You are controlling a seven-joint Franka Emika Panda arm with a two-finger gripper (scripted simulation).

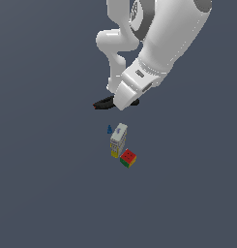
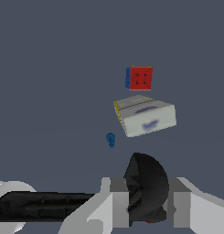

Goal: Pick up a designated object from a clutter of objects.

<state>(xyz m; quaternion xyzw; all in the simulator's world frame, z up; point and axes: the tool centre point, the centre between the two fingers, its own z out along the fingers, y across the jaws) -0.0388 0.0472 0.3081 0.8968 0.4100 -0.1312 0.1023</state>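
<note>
Your white arm (image 1: 154, 43) fills the upper part of the exterior view, reaching down over the plain grey bench (image 1: 42, 184) to the black clamp tool (image 1: 104, 103). In that view the tool lies across the bench beneath the wrist, its red-tipped end poking out toward the exterior view's left and a short black end showing on the other side of the hand. In the wrist view your gripper (image 2: 147, 208) has its two pale fingers (image 2: 120, 205) standing on either side of the tool's rounded black body (image 2: 147, 187), pressed against it with no gap showing, so you have them closed on the tool; a long black arm of the tool runs off sideways from the grip, and a sliver of red shows under the body. You cannot tell from either view whether the tool is lifted or resting on the bench. The rest of the clutter sits apart from the tool, nearer the bottom of the exterior view: the white-and-yellow oblong box (image 1: 118, 139) stands upright, yellow end down, with the red, green and yellow cube (image 1: 128, 158) just beside its yellow end, and the tiny blue piece (image 1: 109, 129) close to the box, on the exterior view's left of it.
</note>
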